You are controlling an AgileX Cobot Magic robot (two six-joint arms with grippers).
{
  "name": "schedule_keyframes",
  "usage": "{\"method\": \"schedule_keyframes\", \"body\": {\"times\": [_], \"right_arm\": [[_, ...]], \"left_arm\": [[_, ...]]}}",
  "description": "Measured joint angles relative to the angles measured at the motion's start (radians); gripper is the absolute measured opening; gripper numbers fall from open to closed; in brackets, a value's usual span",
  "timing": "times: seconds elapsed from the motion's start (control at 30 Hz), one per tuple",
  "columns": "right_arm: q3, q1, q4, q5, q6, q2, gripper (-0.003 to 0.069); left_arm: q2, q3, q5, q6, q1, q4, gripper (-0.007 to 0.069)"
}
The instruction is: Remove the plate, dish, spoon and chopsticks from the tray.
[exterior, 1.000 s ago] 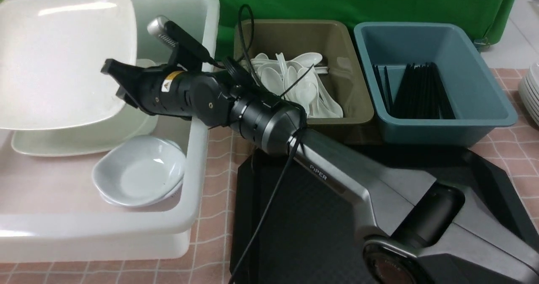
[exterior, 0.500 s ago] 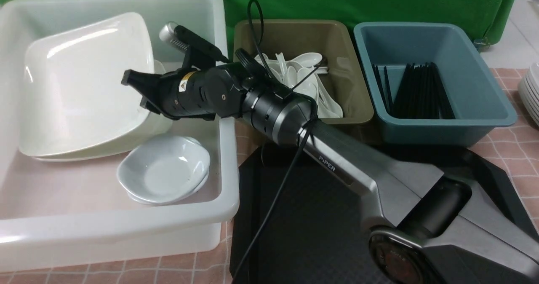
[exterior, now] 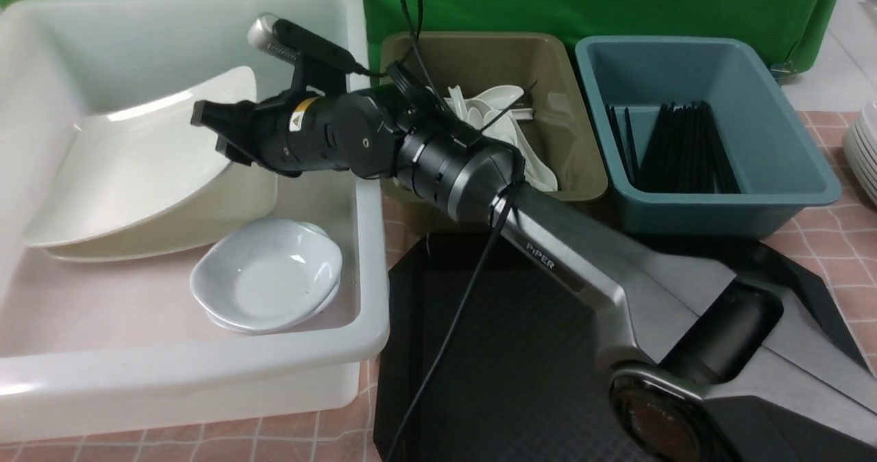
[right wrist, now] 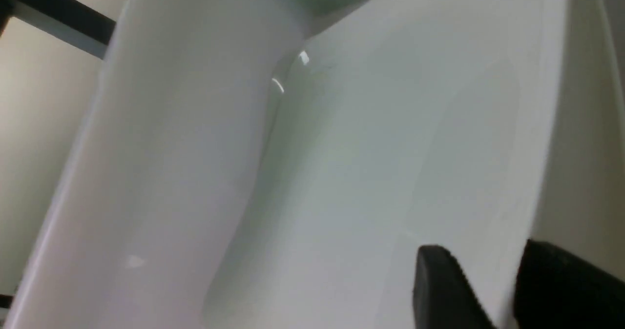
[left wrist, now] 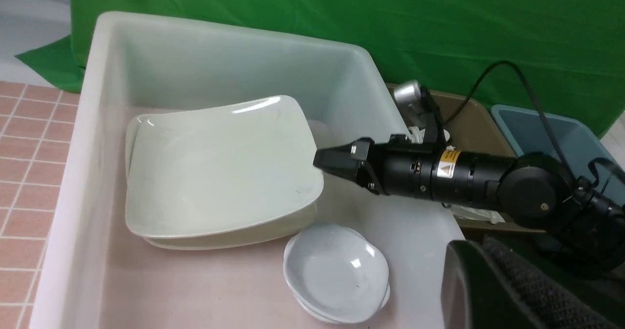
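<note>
The square white plate (exterior: 137,167) lay tilted in the white plastic tub (exterior: 205,373), its near edge resting on a creamier plate (exterior: 226,205) beneath. The right gripper (exterior: 205,129) reached over the tub wall to the plate's raised corner; in the right wrist view its fingers (right wrist: 442,285) stood apart on either side of the rim, released. The small dish (exterior: 264,280) sat stacked on another beside the plates. The black tray (exterior: 521,352) lay on the tabletop (exterior: 349,338) beside the tub. The left gripper was in sight at the lower right of the left wrist view, clenched.
</note>
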Motion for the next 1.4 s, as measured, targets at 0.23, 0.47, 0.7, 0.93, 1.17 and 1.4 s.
{"method": "schedule_keyframes", "body": {"times": [0.23, 0.47, 0.7, 0.93, 1.17, 1.4], "right_arm": [[-0.01, -0.014, -0.068, 0.044, -0.018, -0.075, 0.0374], [-0.022, -0.015, -0.074, 0.236, -0.078, -0.099, 0.0405], [-0.171, -0.015, -0.076, 0.647, -0.331, -0.295, 0.0123], [-0.226, -0.015, -0.091, 0.767, -0.477, -0.551, 0.003], [0.004, -0.015, -0.094, 0.767, -0.529, -0.829, 0.003], [0.648, -0.015, -0.178, 0.767, -0.525, -1.302, 0.003]], "left_arm": [[0.0, 0.0, 0.0, 0.012, 0.0, -0.015, 0.0007], [0.0, 0.0, 0.0, 0.013, 0.0, -0.015, 0.0018], [0.0, 0.0, 0.0, 0.013, 0.0, -0.021, 0.0018], [0.0, 0.0, -0.001, 0.013, 0.0, -0.027, 0.0018], [0.0, 0.0, -0.001, 0.02, 0.0, -0.066, 0.002], [0.0, 0.0, -0.001, 0.04, 0.0, -0.123, 0.002]]}}
